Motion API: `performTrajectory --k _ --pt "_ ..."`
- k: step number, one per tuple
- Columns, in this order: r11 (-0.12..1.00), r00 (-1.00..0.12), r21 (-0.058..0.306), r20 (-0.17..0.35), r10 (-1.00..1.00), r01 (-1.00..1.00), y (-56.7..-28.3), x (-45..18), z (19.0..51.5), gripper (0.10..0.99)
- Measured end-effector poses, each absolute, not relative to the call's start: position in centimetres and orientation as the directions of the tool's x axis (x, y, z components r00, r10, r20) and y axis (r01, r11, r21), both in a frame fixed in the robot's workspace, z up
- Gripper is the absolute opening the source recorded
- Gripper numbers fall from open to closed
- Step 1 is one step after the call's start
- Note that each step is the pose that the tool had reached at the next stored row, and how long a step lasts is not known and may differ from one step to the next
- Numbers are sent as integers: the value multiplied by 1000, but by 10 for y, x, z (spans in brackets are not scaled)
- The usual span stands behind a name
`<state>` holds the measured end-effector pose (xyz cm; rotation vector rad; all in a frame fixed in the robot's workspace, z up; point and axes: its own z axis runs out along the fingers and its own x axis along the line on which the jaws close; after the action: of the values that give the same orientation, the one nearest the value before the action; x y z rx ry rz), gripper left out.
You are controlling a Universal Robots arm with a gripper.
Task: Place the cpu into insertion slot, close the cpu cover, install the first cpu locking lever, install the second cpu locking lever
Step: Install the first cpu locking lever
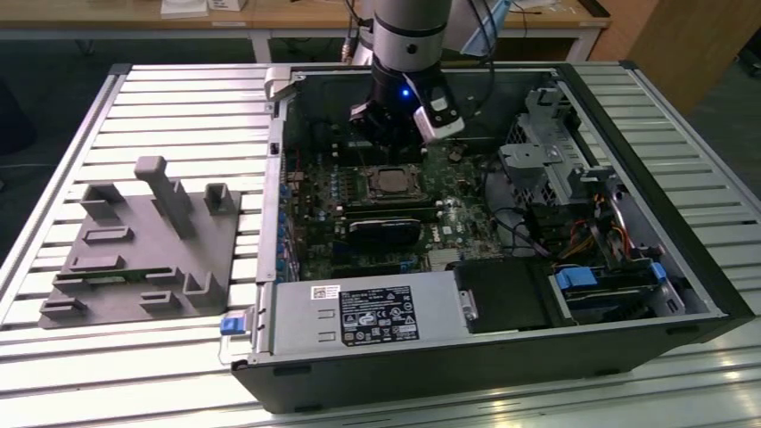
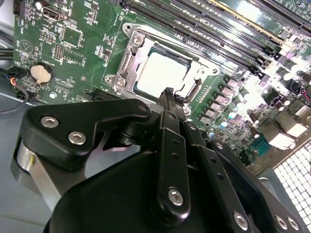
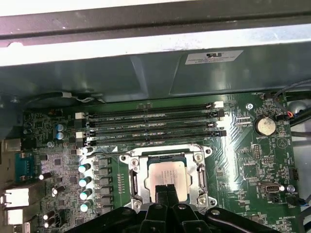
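Observation:
The cpu (image 3: 167,174) lies flat in the insertion slot (image 3: 167,151) on the green motherboard (image 3: 243,165), its pale silver face (image 2: 160,70) showing. The cpu cover (image 3: 138,177) is a silver frame lying down around the chip, also seen as the cpu cover (image 2: 127,65) in the second wrist view. A thin wire lever (image 2: 195,87) curves along one side of the frame. My gripper (image 2: 167,93) hangs just over the socket's edge, fingers shut with nothing between them. The exterior view has the gripper (image 1: 398,147) inside the open computer case, above the cpu (image 1: 393,182).
Long black memory slots (image 3: 150,121) run beside the socket, and a coin battery (image 3: 266,126) sits on the board. The case walls, a drive cage (image 1: 559,152) and the power supply (image 1: 369,312) ring the motherboard. A grey fixture (image 1: 143,250) rests on the slatted table.

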<state>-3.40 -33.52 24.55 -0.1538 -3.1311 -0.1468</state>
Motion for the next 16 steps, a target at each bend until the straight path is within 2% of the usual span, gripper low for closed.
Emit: performTrajectory --k 16 --pt "991 -995 93 7 98 98 -335 -51 246 106"
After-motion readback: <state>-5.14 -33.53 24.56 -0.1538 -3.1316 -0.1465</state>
